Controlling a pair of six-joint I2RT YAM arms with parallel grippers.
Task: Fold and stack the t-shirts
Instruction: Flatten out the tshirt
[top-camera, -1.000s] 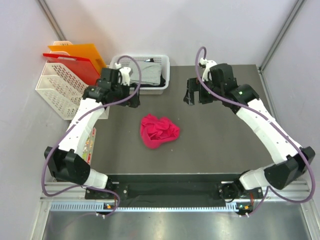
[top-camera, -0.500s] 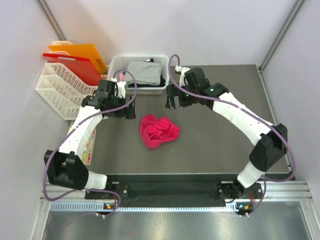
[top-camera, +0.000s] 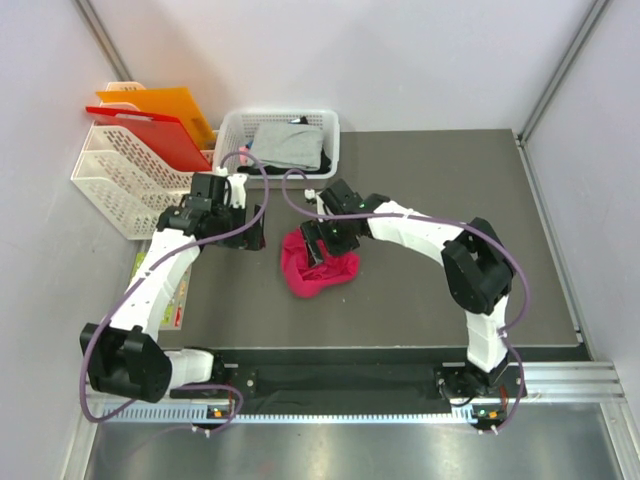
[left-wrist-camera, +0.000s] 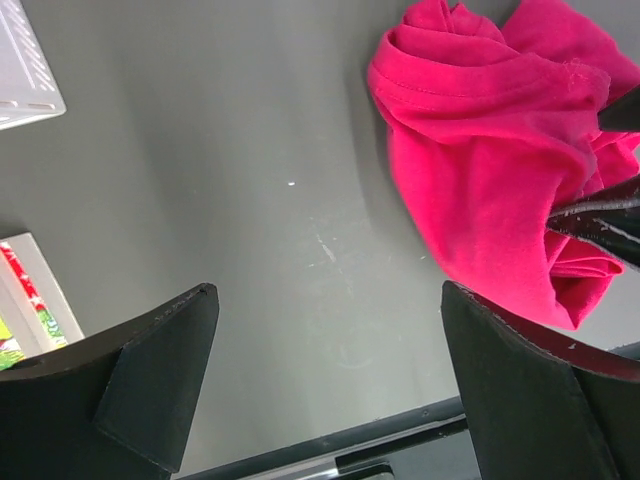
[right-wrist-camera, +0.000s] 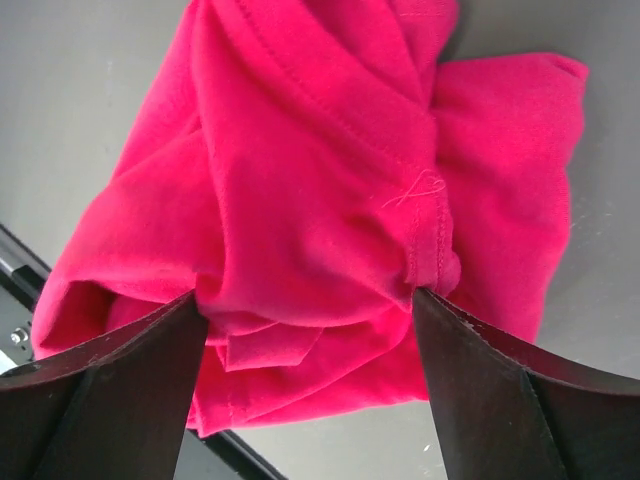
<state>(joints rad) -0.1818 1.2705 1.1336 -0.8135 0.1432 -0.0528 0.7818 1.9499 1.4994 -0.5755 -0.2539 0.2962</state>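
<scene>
The bright pink-red t-shirt (top-camera: 322, 270) lies crumpled mid-table; it also shows in the left wrist view (left-wrist-camera: 480, 180) and the right wrist view (right-wrist-camera: 320, 170). My right gripper (top-camera: 318, 243) is open and low on the heap's far side, with its fingers on either side of a thick bunch of cloth (right-wrist-camera: 308, 298). My left gripper (top-camera: 250, 232) is open and empty over bare table, left of the shirt (left-wrist-camera: 328, 300). The grey t-shirt (top-camera: 285, 142) and the black t-shirt (top-camera: 324, 156) lie in the white basket (top-camera: 232, 128).
A white wire rack (top-camera: 115, 185) with orange and red folders (top-camera: 150, 115) stands at the back left. A printed card (top-camera: 180, 290) lies at the table's left edge. The black front rail (top-camera: 350, 375) runs along the near edge.
My right arm swept left from the back right and came down onto the pink-red shirt. My left gripper moved a little nearer, towards the shirt.
</scene>
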